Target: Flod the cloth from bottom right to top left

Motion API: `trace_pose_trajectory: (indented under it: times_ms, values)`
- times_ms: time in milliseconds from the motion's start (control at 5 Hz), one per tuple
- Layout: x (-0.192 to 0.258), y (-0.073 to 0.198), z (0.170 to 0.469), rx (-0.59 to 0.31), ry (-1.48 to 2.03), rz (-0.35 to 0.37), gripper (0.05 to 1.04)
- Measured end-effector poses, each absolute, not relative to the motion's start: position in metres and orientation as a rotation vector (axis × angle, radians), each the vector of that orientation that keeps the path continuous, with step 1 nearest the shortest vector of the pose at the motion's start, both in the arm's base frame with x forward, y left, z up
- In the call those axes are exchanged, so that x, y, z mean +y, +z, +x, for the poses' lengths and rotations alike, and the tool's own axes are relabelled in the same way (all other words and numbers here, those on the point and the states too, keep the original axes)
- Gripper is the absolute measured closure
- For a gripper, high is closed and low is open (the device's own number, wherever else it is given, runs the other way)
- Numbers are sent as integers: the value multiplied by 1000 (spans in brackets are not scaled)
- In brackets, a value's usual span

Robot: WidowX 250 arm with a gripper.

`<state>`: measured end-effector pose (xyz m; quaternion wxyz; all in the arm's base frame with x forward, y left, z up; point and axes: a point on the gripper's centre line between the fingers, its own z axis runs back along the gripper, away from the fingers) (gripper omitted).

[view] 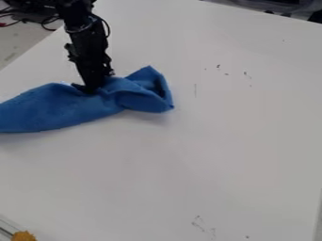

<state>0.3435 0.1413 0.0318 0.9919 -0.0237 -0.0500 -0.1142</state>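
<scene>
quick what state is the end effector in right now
End effector: down at the cloth; can't tell whether it's open or closed on it.

From where I'm standing, I can't make out any readable words, numbers, labels or signs on anything around the claw point(91, 89).

a white tabletop point(220, 141) bears small dark marks point(218, 66) toward the upper right and fainter scribbles point(198, 223) near the bottom. an orange-yellow thing point(24, 236), too cut off to identify, sits at the lower left corner. thin cables point(49, 21) lie beyond the table at upper left, and a dark object point(283, 5) stands at upper right.
</scene>
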Motion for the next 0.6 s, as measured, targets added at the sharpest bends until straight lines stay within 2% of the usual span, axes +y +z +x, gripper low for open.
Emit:
trace_pose_trajectory:
  times_ms: [200,400,600]
  values:
    - [141,45,367,-164,-297,9,594]
    - [141,52,383,-165,-347,36,290]
    - [137,61,389,-148,-338,70,86]
